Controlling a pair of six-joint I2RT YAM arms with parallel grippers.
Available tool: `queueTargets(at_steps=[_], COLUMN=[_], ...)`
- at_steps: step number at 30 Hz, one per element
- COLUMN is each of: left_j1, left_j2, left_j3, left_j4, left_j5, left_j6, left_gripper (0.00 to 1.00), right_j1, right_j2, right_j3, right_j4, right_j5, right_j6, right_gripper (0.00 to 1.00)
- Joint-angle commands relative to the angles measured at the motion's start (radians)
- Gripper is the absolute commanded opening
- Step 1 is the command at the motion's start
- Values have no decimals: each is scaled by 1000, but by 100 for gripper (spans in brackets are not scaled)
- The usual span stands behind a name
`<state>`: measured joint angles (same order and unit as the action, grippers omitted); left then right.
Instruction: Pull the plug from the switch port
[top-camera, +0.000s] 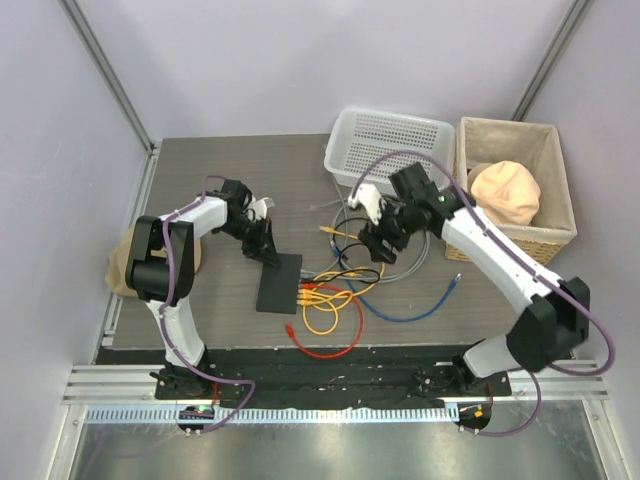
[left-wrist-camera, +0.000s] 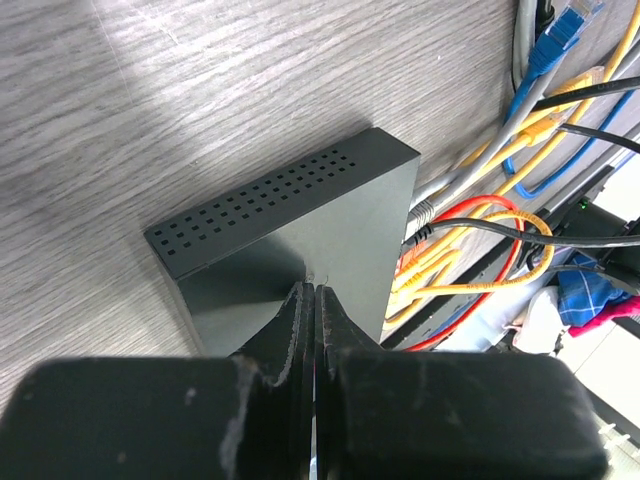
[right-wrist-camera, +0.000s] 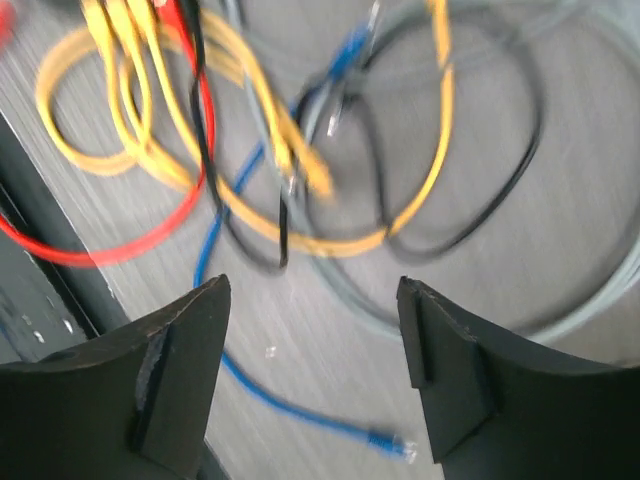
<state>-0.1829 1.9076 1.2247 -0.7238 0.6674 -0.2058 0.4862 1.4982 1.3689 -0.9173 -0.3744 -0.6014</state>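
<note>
**Q:** Where is the switch (top-camera: 279, 285) shown?

**A:** On the table (top-camera: 200, 170), left of centre; the left gripper (left-wrist-camera: 310, 300) is pressed together, tips set against the far end of its top face.

**Q:** How is it oriented?

**A:** The long axis is laid near-to-far; the cabled edge is turned toward the right gripper (right-wrist-camera: 310, 300), which is spread above the cables (top-camera: 330, 297).

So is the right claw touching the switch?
Apart. The top view shows the right claw over the cable tangle, well off to one side of the switch, with cables lying between them.
</note>
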Motion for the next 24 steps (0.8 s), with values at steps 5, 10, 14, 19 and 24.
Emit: queueTargets(at_steps=[5, 10, 14, 19, 24], left_j1=[-3, -7, -10, -15, -15], left_j2=[-27, -10, -16, -30, -27], left_j3=[16, 25, 30, 22, 28], left_j4=[38, 34, 27, 27, 20], left_j5=[-101, -98, -115, -124, -118], left_j6=[37, 43, 57, 63, 59], left_gripper=[1, 2, 2, 3, 3], right_j1=[115, 195, 233, 264, 273], right_j2=[-29, 89, 175, 212, 177], right_j3=[-341, -366, -369, -367, -395], right_j4=[103, 127, 167, 182, 186], right_j5=[186, 218, 238, 233, 281], right_j6=[-63, -84, -78, -54, -28], right_gripper=[64, 59, 58, 58, 59])
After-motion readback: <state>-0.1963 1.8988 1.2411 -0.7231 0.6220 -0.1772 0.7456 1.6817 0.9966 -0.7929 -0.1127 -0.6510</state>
